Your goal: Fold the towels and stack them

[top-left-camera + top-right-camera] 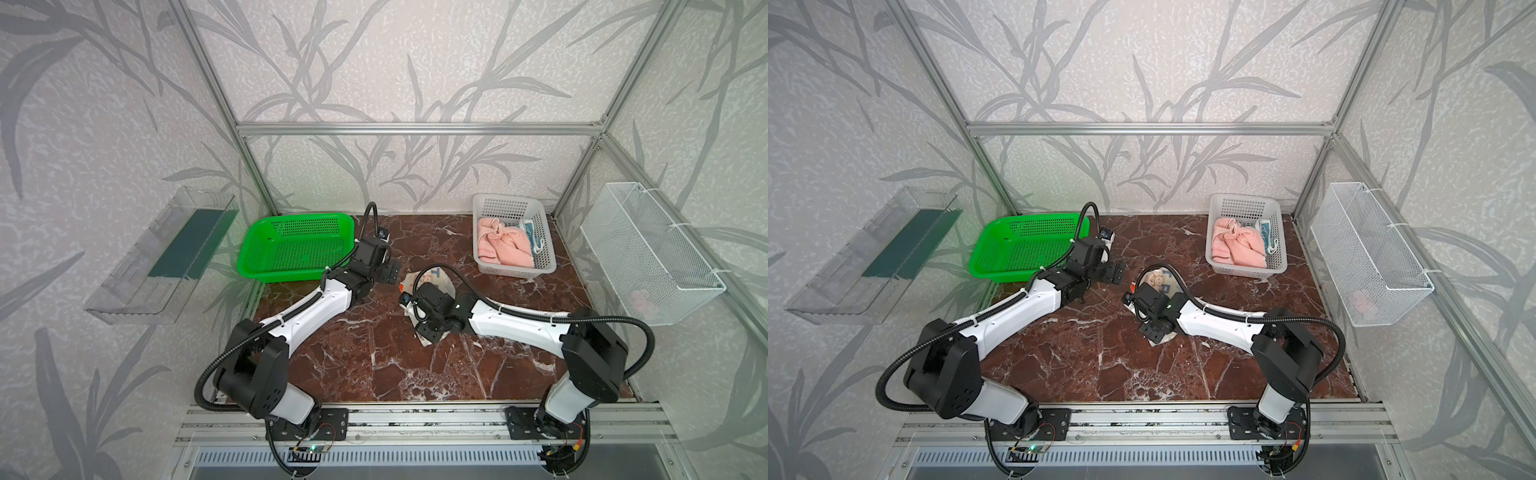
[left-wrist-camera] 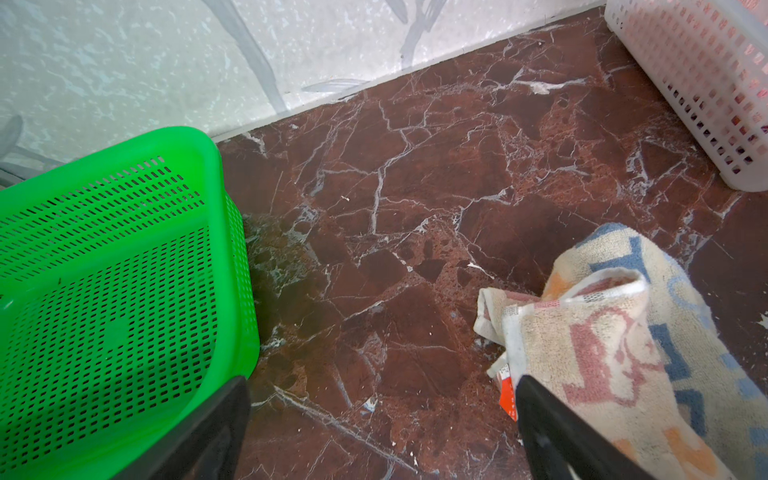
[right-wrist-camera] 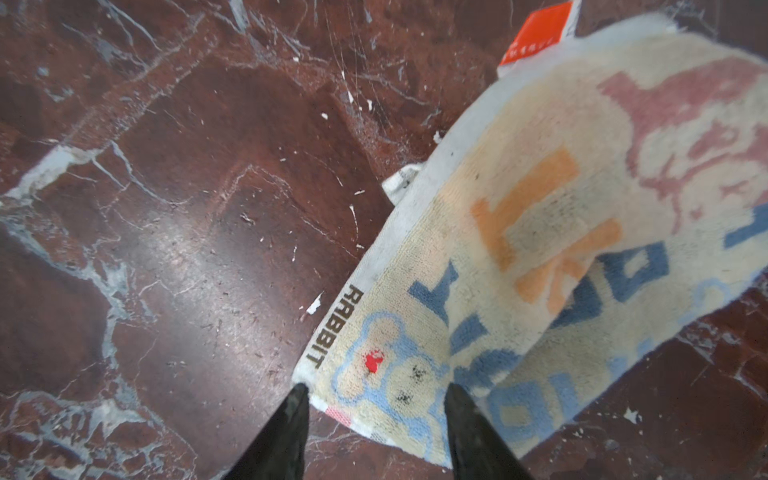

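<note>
Cream terry towel w/ orange/blue letters [image 3: 519,187] bunched mid brown marble tabletop [image 1: 374,353]; R gripper [image 3: 376,390] fingers half apart astride its corner, nothing clamped. L gripper [image 2: 382,382] wide open, empty. Plain pink towel [image 1: 505,249] + teal towel [image 1: 533,235] in white plastic basket [image 1: 515,269], far-right corner.

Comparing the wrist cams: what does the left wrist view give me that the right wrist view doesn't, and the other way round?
Only the left wrist view: the green basket, a corner of the white basket and the wall. Only the right wrist view: the RABBIT lettering and the right gripper, its fingers apart beside that lettering. Both: the cream towel, its orange tag and the marble table.
</note>
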`<state>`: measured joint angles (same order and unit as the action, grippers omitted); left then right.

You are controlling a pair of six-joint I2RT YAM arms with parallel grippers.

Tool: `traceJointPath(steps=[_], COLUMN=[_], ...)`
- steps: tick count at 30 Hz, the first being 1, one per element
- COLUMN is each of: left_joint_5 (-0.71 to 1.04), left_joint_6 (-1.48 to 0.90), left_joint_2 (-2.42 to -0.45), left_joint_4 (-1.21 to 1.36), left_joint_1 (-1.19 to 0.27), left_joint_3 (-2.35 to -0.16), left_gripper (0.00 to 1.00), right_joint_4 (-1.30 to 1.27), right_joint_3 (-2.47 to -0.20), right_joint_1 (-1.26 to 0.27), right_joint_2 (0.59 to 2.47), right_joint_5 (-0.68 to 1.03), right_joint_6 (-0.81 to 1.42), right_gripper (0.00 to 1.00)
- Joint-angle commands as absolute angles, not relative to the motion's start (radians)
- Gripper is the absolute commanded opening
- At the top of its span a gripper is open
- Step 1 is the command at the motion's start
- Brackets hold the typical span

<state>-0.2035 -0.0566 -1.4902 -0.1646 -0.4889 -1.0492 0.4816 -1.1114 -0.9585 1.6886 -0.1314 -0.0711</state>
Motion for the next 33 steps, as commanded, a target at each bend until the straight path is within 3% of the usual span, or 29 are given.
traceJointPath(steps=[1, 13, 22, 33], left_joint_5=[-0.198, -0.192, -0.188, -0.184], left_joint_6=[-0.069, -0.081, -0.093, -0.102], left_joint_2=[-1.437, -1.386, -1.362, -1.344], left_joint_4=[-0.147, -0.113, -0.101, -0.087], left_joint_1=[-0.475, -0.458, -0.458, -0.459], left_joint_3=[-1.022, -0.975, -0.948, -0.92], left_gripper=[0.99, 0.99, 0.99, 0.99], right_joint_4=[0.519, 0.505, 0.504, 0.505], right_joint_3=[-1.114, -1.077, -1.066, -1.068], right_joint_1=[-0.988, -1.017, -1.017, -1.053], right_joint_2=[1.749, 1.782, 1.798, 1.807], right_joint_5=[-0.164, -0.185, -0.141, -0.138], right_joint_6=[-0.048, 0.001, 0.023, 0.044], right_gripper=[0.53, 0.53, 0.43, 0.42])
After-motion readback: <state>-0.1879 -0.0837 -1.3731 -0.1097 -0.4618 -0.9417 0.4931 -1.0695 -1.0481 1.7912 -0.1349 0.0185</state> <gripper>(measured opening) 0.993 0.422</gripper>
